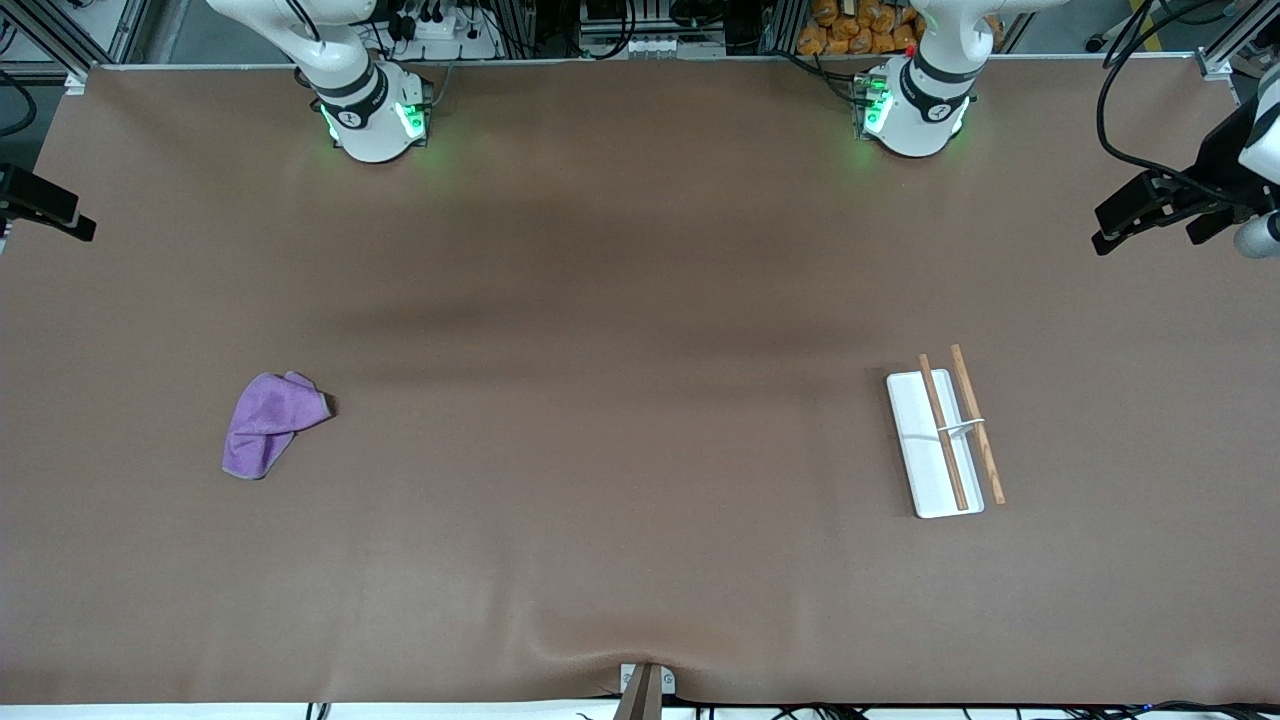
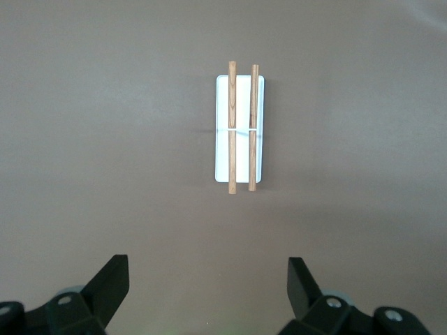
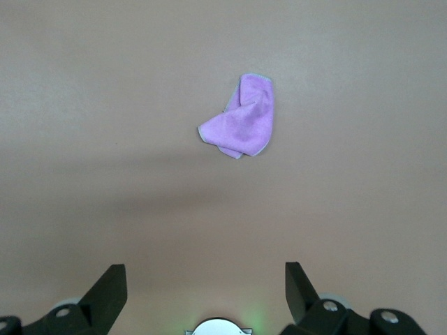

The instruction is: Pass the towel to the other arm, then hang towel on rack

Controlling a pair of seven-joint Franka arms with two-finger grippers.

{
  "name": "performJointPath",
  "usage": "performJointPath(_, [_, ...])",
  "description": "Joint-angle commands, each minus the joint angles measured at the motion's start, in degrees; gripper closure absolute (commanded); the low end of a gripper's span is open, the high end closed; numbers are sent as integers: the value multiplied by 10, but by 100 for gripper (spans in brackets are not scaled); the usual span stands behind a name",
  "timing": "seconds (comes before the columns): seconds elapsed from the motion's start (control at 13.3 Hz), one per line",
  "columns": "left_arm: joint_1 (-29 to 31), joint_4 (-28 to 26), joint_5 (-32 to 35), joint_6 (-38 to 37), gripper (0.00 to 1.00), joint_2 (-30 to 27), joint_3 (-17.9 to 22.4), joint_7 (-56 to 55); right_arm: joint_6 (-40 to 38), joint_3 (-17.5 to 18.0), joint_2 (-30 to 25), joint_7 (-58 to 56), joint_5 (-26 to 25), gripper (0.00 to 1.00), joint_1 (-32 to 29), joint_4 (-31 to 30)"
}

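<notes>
Purple towel (image 3: 242, 127) under right pincer (image 3: 206, 289)

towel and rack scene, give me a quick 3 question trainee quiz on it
1. True or false: the towel hangs on the rack.
2. Toward which arm's end of the table does the towel lie? A) left B) right
3. How many wooden rods does the rack have?

Key:
1. False. It lies crumpled on the table.
2. B.
3. Two. The left claw and right claw are both open, holding nothing.
</notes>
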Motion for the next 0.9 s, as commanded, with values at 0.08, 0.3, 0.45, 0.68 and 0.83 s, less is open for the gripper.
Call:
performJointPath(0.08, [0,12,-9,-12,0,5,3,11,2,6,-7,7,-1,0,-6,-4])
performJointPath(0.3, [-3,14,3,-12,0,5,2,11,2,6,-7,7,-1,0,-6,-4])
performJointPath(0.45, [0,14,-5,-12,0,6,5,15,2,6,-7,7,-1,0,-6,-4])
performJointPath(0.68, [0,9,-6,-13,0,5,5,13,2,6,-7,7,-1,0,-6,-4])
performJointPath(0.83, [2,8,-7,-23,0,5,5,15,2,6,-7,7,-1,0,-6,-4])
